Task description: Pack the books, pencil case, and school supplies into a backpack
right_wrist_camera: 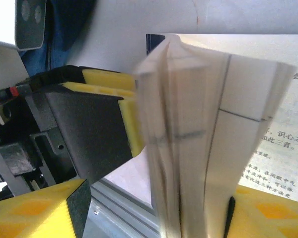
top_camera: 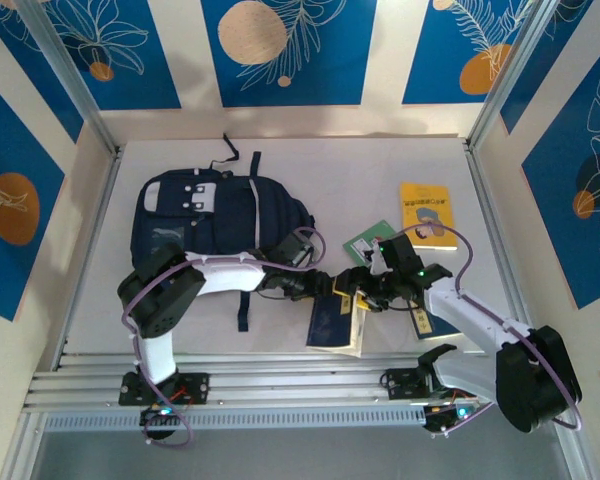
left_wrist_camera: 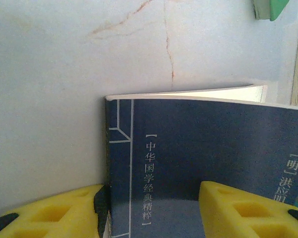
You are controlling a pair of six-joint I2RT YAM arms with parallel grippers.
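**Status.** The navy book lies on the table between the two arms, near the right side of the backpack. It is not closed: in the right wrist view its pages stand up in a fanned, blurred wad.

The right gripper straddles that wad with its jaws apart and a clear gap on one side, so I treat it as released. The left gripper sits at the spine end of the cover. One pad touches the book's edge, but I cannot tell whether it is clamped.

**Procedure.** I judge the step in hand to be securing this book for transfer.
1. I square the pages first.
2. I close on the full thickness near the spine, not on loose leaves, which could tear or slip.
3. I commit one gripper before the other lets go.
4. I confirm the backpack's opening before carrying, since the top view does not show it.
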